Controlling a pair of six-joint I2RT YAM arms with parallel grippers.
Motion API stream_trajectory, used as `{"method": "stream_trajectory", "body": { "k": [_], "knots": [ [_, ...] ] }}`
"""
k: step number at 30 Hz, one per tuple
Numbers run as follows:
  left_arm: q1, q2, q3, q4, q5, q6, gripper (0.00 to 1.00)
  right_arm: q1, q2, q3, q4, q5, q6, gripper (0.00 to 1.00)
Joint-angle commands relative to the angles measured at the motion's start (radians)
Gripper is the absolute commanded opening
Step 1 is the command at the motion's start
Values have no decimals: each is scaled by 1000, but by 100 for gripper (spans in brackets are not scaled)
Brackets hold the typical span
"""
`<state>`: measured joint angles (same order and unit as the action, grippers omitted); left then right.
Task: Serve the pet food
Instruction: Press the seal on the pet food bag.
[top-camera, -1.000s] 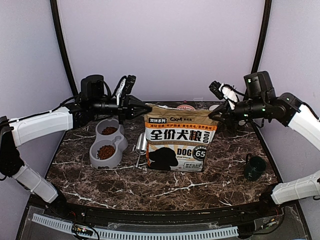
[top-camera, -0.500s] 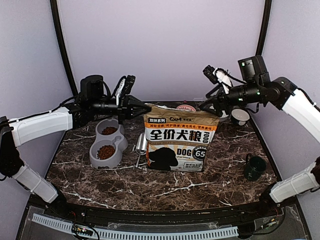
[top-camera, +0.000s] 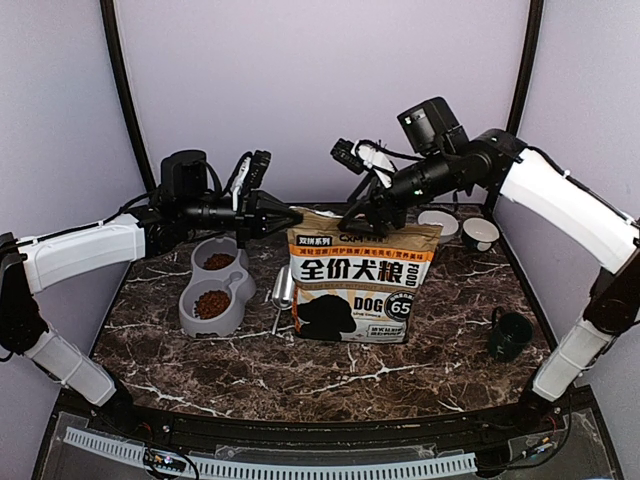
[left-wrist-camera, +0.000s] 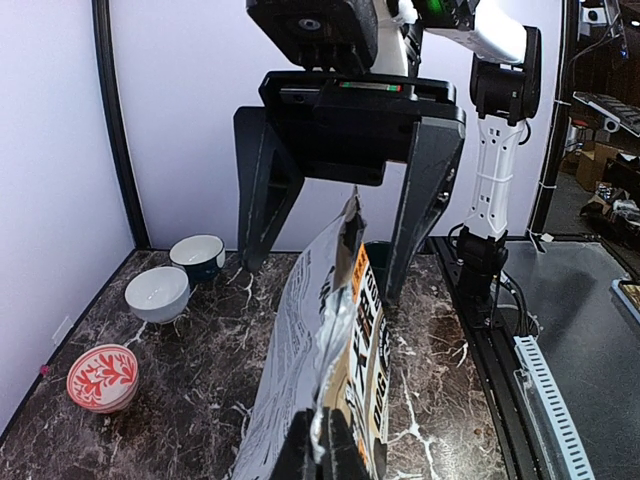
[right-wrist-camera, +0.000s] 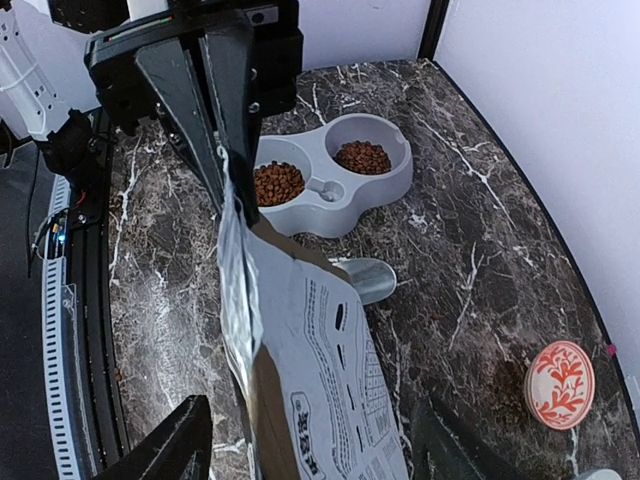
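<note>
Top external view: reddish-brown kibble pellets (top-camera: 211, 303) are lying in both wells of the grey plastic double bowl (top-camera: 238, 285) on the marbled surface (top-camera: 250, 370). The left gripper (top-camera: 295, 213) is pinching a top corner of the upright brown-and-orange printed dog-food bag (top-camera: 355, 290), apparently steadying it. The right gripper (top-camera: 362, 218) is hovering, jaws spread astride the top edge.

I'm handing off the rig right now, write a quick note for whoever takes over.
Left gripper: shut on the bag at its top corner.
Right gripper: open, straddling the bag's top edge, not gripping.
Bag upright mid-table; scoop lies between it and the bowl.
Done: kibble in both bowl halves.
To do: probably close right on the bag top; whether more kibble is needed, cannot tell.
</note>
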<state>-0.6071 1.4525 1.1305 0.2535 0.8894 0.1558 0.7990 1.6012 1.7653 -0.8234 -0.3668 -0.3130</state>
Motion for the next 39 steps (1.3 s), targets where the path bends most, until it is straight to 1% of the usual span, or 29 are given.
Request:
{"method": "stream_trajectory", "body": {
  "k": [1,4,6,10,12,13,14,16,18,19,20,27,28,29,30,31,32,34,37,38,39],
  "knots": [
    [-2,-40,-5,6,9,3,0,25,52,90,-17,-20,-12,67],
    [-2,-38,-5,5,7,4,0,31,97,136,-37,-18,-14,61],
    [-2,-38,-5,4,6,5,0,35,121,160,-41,-21,-11,55],
    [-2,-38,-4,0,1,7,0,42,161,193,-52,-36,-10,48],
    [-2,-38,-4,0,1,8,0,47,177,208,-62,-38,-14,47],
    [-2,-38,-3,-1,1,8,0,49,184,212,-65,-39,-15,44],
    [-2,-37,-3,-1,1,8,0,49,191,217,-69,-41,-18,39],
    [-2,-37,-3,-2,1,8,0,51,199,222,-76,-46,-20,22],
    [-2,-38,-3,-3,2,9,0,51,205,224,-80,-45,-23,8],
    [-2,-38,-3,-3,0,10,0,51,204,222,-80,-38,-24,2],
    [-2,-38,-3,-2,0,10,0,52,202,220,-78,-28,-24,0],
    [-2,-42,-3,-4,0,13,0,40,191,207,-85,28,-17,0],
    [-2,-43,-4,-4,-1,13,0,36,187,205,-92,33,-18,7],
    [-2,-43,-3,-4,-1,13,0,33,182,202,-99,36,-20,19],
    [-2,-44,-3,-5,-1,12,0,28,176,195,-101,38,-23,28],
    [-2,-44,-4,-5,-1,13,0,23,165,184,-99,39,-24,32],
    [-2,-44,-3,-4,0,14,0,18,153,169,-94,40,-25,34],
    [-2,-44,-3,-3,0,14,0,4,127,141,-86,38,-23,33],
    [-3,-45,-3,-4,0,14,0,-21,96,97,-79,30,-20,25],
    [-2,-44,-3,-4,0,14,0,-29,86,83,-79,28,-18,19],
    [-2,-44,-3,-4,-2,14,0,-34,76,68,-76,24,-18,11]
  ]
}}
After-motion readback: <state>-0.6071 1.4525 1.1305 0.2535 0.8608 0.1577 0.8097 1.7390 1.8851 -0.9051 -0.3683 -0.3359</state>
